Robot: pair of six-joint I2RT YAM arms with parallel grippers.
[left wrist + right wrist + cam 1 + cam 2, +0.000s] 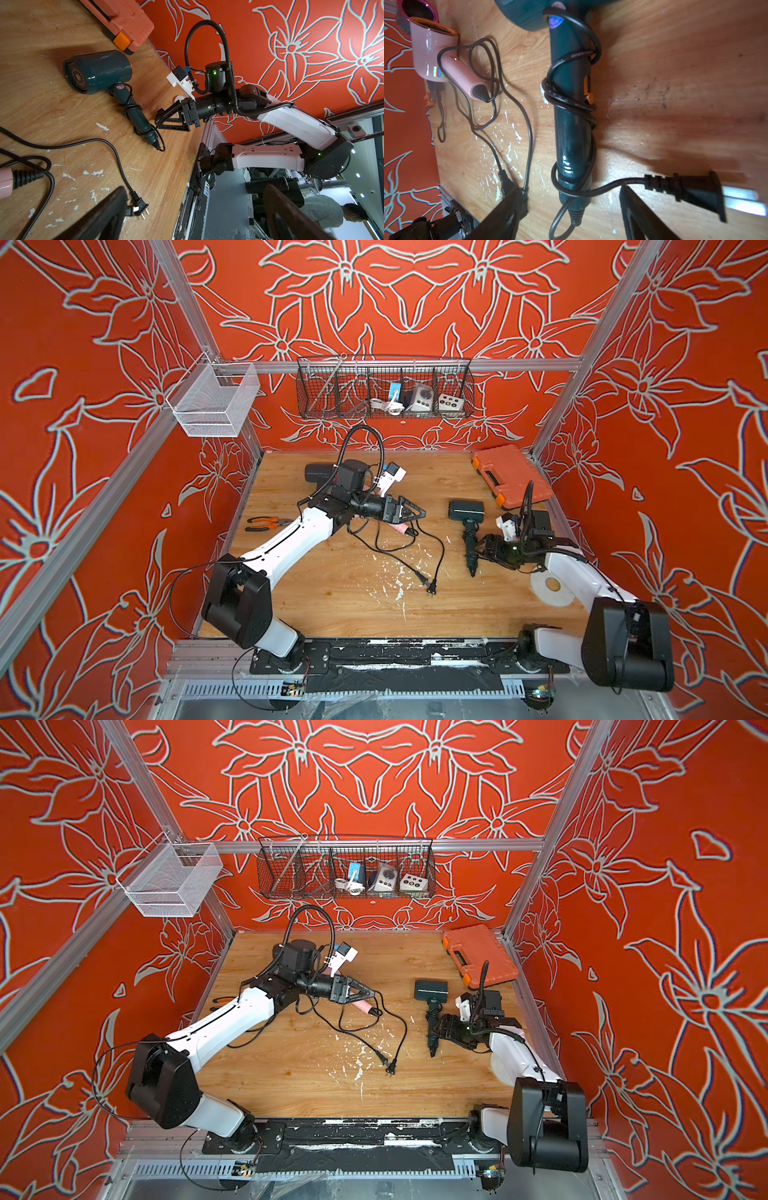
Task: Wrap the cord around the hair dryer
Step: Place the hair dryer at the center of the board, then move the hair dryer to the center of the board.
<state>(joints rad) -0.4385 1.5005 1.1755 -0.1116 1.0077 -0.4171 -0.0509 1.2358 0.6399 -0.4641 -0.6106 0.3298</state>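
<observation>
A dark teal hair dryer (466,509) (431,989) (99,70) lies at the right of the wooden table. Its black cord (571,104) is coiled several times round the handle, and its plug (691,189) sticks out above the wood. My right gripper (478,549) (571,190) is open beside the handle's lower end and grips nothing. A pink hair dryer (365,1006) (436,52) lies mid-table, partly hidden under my left arm. Its loose cord (432,547) trails to a plug (432,587) (139,207). My left gripper (419,512) (196,188) hangs wide open above it, holding nothing.
An orange tool case (511,477) sits at the back right. Pliers (262,524) lie by the left wall. A white tape roll (552,591) lies under my right arm. A black wire basket (384,389) and a white mesh basket (216,400) hang on the frame.
</observation>
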